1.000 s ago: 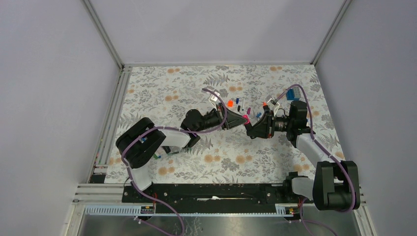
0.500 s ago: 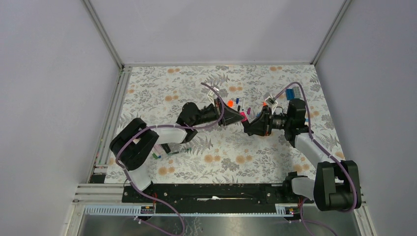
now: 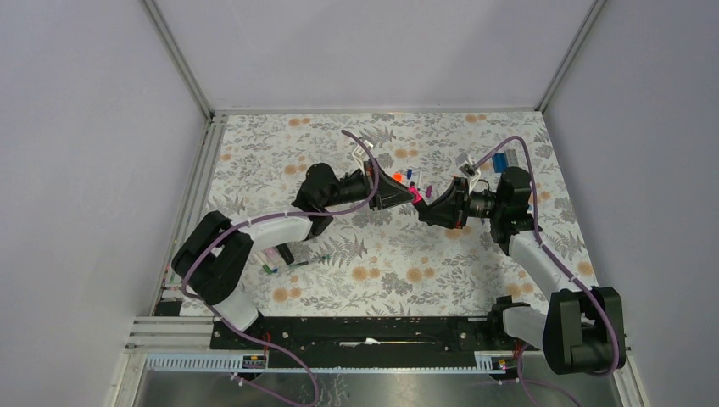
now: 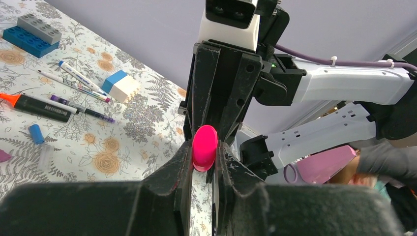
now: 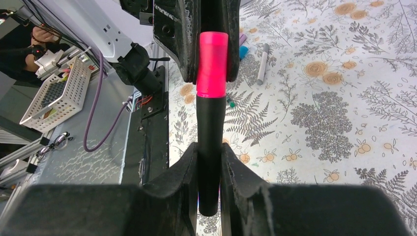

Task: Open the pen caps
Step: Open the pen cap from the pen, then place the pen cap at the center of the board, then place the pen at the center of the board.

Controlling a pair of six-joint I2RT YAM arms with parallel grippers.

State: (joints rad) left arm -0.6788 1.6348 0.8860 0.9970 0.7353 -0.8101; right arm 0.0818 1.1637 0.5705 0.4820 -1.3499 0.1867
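A chunky black highlighter point(image 5: 209, 128) with a pink cap point(image 5: 212, 64) is held in the air over the middle of the table. My left gripper point(image 4: 204, 155) is shut on the pink cap point(image 4: 204, 147), end-on in its view. My right gripper point(image 5: 209, 162) is shut on the black body. The cap sits on the body with no gap showing. In the top view the two grippers meet nose to nose, left gripper point(image 3: 410, 196) and right gripper point(image 3: 429, 208), with the pink cap point(image 3: 416, 198) between them.
On the floral table point(image 3: 365, 254) behind lie an orange-tipped black highlighter point(image 4: 42, 107), thin pens point(image 4: 81, 78), a loose blue cap point(image 4: 36, 133), a blue-and-white block point(image 4: 121, 86) and a blue-and-grey brick block point(image 4: 30, 39). More pens point(image 3: 288, 265) lie by the left arm.
Both grippers have moved together up and toward the back left with the highlighter between them. The left arm has stretched out farther. The cap is still on the body.
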